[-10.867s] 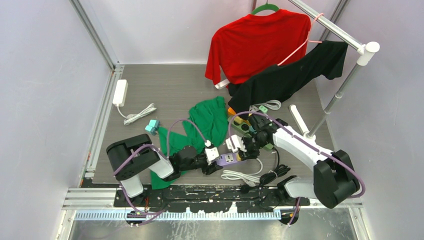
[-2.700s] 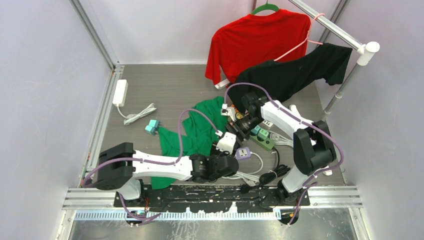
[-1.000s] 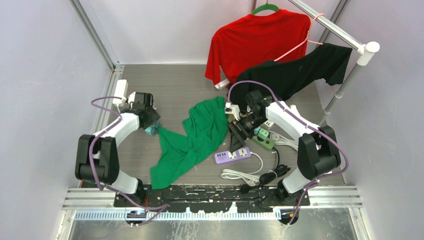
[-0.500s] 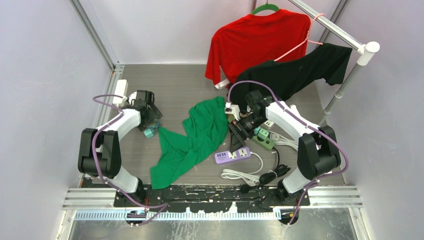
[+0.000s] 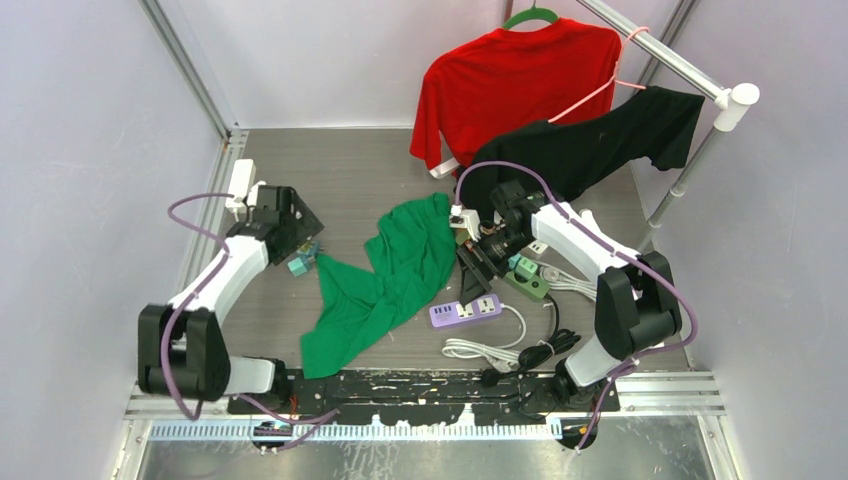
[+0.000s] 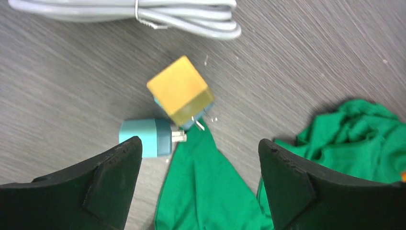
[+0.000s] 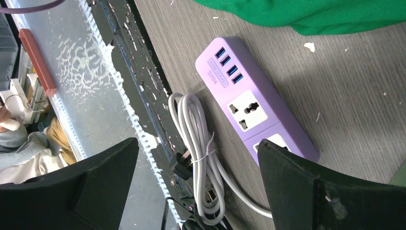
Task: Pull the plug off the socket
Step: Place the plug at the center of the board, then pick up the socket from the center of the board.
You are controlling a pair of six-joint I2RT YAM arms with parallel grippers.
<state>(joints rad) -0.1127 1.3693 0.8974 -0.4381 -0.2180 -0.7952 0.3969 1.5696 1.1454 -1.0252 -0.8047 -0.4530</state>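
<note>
Reading the left end effector [image 6: 199,143] as wide open, gripping nothing, hovering over the far-left tabletop [image 6: 72,81]. Directly below it: yellow-faced plug [image 6: 179,91] lying loose, prongs toward the green shirt [image 6: 206,191], with a teal plug [image 6: 146,137] just beside it (both free of any socket). Tied white cable bundle [image 6: 143,14] just beyond, apart from the plugs. Shirt corner reaching up to the prongs, sitting between the fingers.

Reading the right end effector [image 7: 198,143] as wide open and empty too, hanging above the purple power strip [image 7: 256,108]. Visible sockets on that strip bare. Coiled grey cord [image 7: 196,139] lying alongside, near the tabletop edge. Green shirt edge just past the strip's USB end, not covering it.

From above: green power strip [image 5: 527,282] right of the purple one, teal block on top (cannot tell whether seated). Red shirt [image 5: 510,85] and black shirt [image 5: 590,150] hanging behind the right arm.
</note>
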